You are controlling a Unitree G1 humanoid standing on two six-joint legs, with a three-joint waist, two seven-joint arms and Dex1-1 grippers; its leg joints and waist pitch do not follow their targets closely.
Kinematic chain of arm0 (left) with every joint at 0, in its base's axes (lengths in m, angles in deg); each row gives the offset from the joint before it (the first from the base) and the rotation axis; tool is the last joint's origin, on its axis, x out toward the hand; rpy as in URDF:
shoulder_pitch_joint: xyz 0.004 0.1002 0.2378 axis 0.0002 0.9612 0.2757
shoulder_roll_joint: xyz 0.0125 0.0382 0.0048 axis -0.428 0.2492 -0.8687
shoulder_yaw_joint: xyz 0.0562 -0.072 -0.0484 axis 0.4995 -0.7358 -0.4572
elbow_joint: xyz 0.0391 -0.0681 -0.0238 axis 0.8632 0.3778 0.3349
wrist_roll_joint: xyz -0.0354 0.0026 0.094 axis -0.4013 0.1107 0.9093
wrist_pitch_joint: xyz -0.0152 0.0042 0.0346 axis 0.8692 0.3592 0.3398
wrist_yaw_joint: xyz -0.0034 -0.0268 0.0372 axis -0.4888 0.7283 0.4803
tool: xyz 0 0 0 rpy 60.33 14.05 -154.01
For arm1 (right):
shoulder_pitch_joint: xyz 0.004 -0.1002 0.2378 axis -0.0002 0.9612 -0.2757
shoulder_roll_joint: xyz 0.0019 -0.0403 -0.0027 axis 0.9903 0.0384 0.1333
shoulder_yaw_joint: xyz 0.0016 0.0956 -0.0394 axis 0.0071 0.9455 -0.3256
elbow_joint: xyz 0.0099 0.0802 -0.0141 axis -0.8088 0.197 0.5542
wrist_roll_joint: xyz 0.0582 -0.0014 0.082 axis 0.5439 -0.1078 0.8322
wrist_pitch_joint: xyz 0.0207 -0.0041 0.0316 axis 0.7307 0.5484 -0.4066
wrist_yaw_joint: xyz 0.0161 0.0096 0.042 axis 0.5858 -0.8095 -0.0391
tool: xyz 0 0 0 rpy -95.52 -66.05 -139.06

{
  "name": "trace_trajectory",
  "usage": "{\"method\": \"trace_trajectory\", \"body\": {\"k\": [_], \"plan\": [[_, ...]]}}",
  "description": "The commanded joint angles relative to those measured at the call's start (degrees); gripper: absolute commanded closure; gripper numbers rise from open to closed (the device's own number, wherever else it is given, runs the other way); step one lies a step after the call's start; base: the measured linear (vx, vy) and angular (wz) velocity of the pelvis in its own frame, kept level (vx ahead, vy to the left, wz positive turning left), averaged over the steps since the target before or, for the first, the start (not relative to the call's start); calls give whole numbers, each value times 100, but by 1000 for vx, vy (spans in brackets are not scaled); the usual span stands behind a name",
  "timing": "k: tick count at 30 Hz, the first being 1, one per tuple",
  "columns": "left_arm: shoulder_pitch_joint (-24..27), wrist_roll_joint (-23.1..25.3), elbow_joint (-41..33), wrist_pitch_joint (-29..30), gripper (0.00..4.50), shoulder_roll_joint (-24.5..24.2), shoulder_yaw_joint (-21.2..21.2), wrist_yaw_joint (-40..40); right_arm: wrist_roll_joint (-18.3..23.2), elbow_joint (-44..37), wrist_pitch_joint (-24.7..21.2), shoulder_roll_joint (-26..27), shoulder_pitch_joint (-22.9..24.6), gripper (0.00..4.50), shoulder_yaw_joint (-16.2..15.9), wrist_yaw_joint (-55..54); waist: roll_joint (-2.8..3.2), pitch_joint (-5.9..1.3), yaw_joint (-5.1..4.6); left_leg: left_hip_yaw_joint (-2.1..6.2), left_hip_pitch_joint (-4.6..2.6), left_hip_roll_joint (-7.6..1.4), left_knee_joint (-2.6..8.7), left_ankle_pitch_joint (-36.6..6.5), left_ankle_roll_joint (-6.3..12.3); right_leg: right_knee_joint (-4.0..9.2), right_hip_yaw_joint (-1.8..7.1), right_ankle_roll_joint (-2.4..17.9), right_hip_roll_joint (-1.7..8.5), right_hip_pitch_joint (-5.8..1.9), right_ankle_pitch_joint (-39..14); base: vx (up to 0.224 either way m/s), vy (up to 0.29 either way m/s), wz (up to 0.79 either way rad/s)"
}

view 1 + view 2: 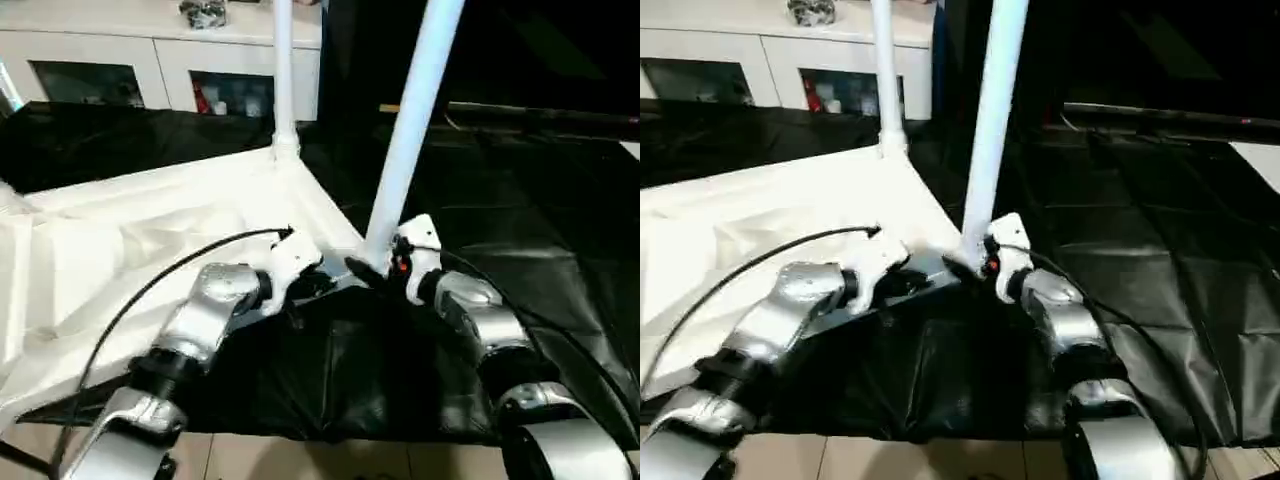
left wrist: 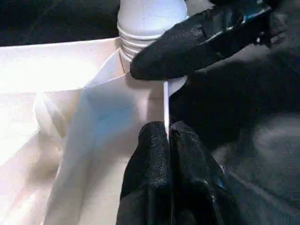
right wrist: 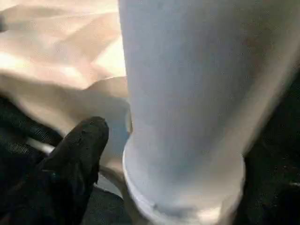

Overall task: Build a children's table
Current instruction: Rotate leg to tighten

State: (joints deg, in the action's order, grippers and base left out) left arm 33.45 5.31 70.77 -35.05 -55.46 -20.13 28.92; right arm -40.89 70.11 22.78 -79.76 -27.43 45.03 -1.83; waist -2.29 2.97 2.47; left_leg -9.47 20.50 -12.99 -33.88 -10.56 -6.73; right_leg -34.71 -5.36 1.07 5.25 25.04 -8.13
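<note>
The children's table lies upside down: its white tabletop [image 1: 150, 230] rests ribbed side up on the black cloth. One white leg [image 1: 283, 80] stands upright in the far corner socket. A second leg [image 1: 405, 130] leans slightly in the near corner socket. My left gripper [image 2: 168, 136] is shut on the tabletop's thin rim [image 2: 166, 101], right beside that near socket. My right gripper [image 1: 368, 270] stands open around the base of the leaning leg [image 3: 187, 93]. One of its black fingers [image 3: 79, 150] sits a little apart from the tube; the other finger is hidden behind it.
The black-draped work table [image 1: 540, 220] stretches right and back from the tabletop. A white cabinet with glass doors [image 1: 160, 60] stands behind. The table's front edge and a strip of pale floor [image 1: 300, 460] lie just under my forearms.
</note>
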Motion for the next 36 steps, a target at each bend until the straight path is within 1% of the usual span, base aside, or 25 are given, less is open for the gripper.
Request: {"method": "trace_trajectory", "body": {"k": [1,2,4,5,8,9,10,12,13,14,15,17,18,22,23,25,27,28,29,30,31,32,33,34,36], "plan": [[-68,-326,-390,-370,450,91,155,-387,34,-255,102,-57,48,36,-297,547,16,-408,25,-87,13,-2,376,-1282,445,417,239,1128,206,-401,-1638,0,0,0],[-68,-326,-390,-370,450,91,155,-387,34,-255,102,-57,48,36,-297,547,15,-402,30,-92,20,5,375,-1289,445,413,237,1144,202,-403,-1642,0,0,0],[-24,-308,-383,-405,450,-24,163,-509,25,-383,123,-220,136,36,-383,909,4,-401,60,-89,17,3,378,-1297,420,418,240,1124,215,-411,-1700,0,0,0],[-1,-296,-388,-420,450,-132,163,-629,7,-486,139,-373,205,36,-474,1258,-2,-403,85,-88,22,8,375,-1284,422,415,240,1102,210,-427,-1695,0,0,0],[16,-321,-435,-409,450,-249,157,-805,-28,-568,178,-561,262,36,-605,1678,-4,-396,100,-87,22,3,377,-1347,426,426,241,1063,223,-421,-1843,0,0,0],[28,-342,-467,-401,450,-297,163,-877,-27,-586,185,-621,276,61,-649,1806,28,-391,108,-82,21,4,380,-1351,414,426,241,1066,225,-418,-1860,0,0,0],[39,-350,-487,-398,450,-342,180,-942,-47,-598,229,-681,288,61,-691,1902,39,-391,106,-84,14,1,383,-1362,401,429,241,1074,216,-407,-1841,0,0,0],[50,-356,-500,-407,450,-377,194,-999,-60,-607,250,-731,294,73,-709,1962,31,-394,103,-82,15,-1,385,-1385,373,424,240,1097,214,-413,-1796,0,0,0],[63,-357,-508,-421,450,-410,207,-1041,-60,-638,254,-782,299,93,-710,2018,31,-398,105,-83,7,0,383,-1377,370,419,240,1117,208,-411,-1749,0,0,0],[73,-363,-516,-432,450,-427,214,-1068,-56,-664,244,-801,302,104,-702,2032,27,-396,106,-82,14,2,383,-1361,368,416,242,1124,208,-419,-1719,0,0,0],[76,-366,-519,-435,450,-432,216,-1076,-54,-671,240,-805,302,104,-699,2035,24,-399,106,-82,18,4,382,-1349,369,413,241,1125,208,-423,-1713,0,0,0],[84,-370,-517,-445,450,-443,217,-1101,-32,-697,230,-818,308,125,-696,2059,24,-404,108,-82,12,3,378,-1326,365,411,241,1136,209,-421,-1697,0,0,0],[95,-381,-523,-458,450,-459,215,-1136,-4,-745,210,-836,324,134,-704,2096,2,-404,103,-85,15,2,379,-1322,367,410,241,1136,206,-420,-1696,0,0,0],[143,-376,-528,-456,450,-509,198,-1157,44,-889,165,-830,427,151,-757,2161,10,-402,118,-86,16,3,377,-1278,386,408,243,1118,204,-421,-1673,0,0,0],[148,-374,-516,-431,450,-509,178,-1095,48,-918,142,-807,461,169,-765,2133,9,-405,120,-82,19,-3,380,-1265,384,397,245,1115,211,-427,-1644,0,0,0],[145,-372,-499,-405,450,-497,156,-1026,49,-932,113,-779,483,173,-759,2077,16,-398,118,-84,11,4,381,-1337,363,419,239,1096,208,-418,-1776,0,0,0],[109,-344,-439,-365,450,-431,107,-832,49,-900,42,-696,489,176,-715,1882,14,-389,118,-81,12,3,389,-1378,344,425,239,1066,208,-411,-1871,0,0,0],[-9,-247,-277,-287,450,-247,-23,-317,-20,-732,-49,-459,461,178,-603,1237,1,-378,108,-81,12,6,394,-1369,284,438,241,1003,206,-400,-1991,0,0,0],[-85,-202,-178,-234,450,-139,-94,-42,-67,-614,-55,-302,432,178,-532,815,-2,-375,102,-77,8,18,392,-1402,221,455,233,927,216,-399,-2169,0,0,0],[-130,-183,-118,-204,450,-79,-134,113,-97,-552,-57,-208,419,178,-490,558,-8,-375,95,-76,6,29,392,-1435,207,473,225,874,212,-400,-2294,0,0,0],[-135,-180,-112,-201,450,-74,-136,128,-100,-547,-59,-200,417,178,-486,533,-8,-382,97,-71,-2,33,391,-1452,187,490,219,783,217,-392,-2447,0,0,0],[-262,-92,59,-137,450,76,-192,530,-180,-412,-116,23,368,178,-398,-125,-17,-375,76,-72,5,43,392,-1452,172,502,219,715,212,-383,-2549,0,0,0],[-402,-8,248,-74,450,250,-240,958,-272,-257,-160,245,308,178,-326,-806,-13,-375,74,-71,10,48,391,-1435,160,510,217,678,212,-381,-2586,0,0,0],[-460,26,325,-50,450,326,-260,1139,-313,-187,-170,343,279,178,-300,-1097,18,-378,68,-68,-10,60,390,-1408,98,521,214,630,210,-363,-2648,0,0,0],[-591,82,528,35,450,551,-312,1614,-398,13,-156,575,179,178,-236,-1774,27,-384,55,-72,-14,68,383,-1449,83,538,206,596,203,-358,-2668,0,0,0]]}}
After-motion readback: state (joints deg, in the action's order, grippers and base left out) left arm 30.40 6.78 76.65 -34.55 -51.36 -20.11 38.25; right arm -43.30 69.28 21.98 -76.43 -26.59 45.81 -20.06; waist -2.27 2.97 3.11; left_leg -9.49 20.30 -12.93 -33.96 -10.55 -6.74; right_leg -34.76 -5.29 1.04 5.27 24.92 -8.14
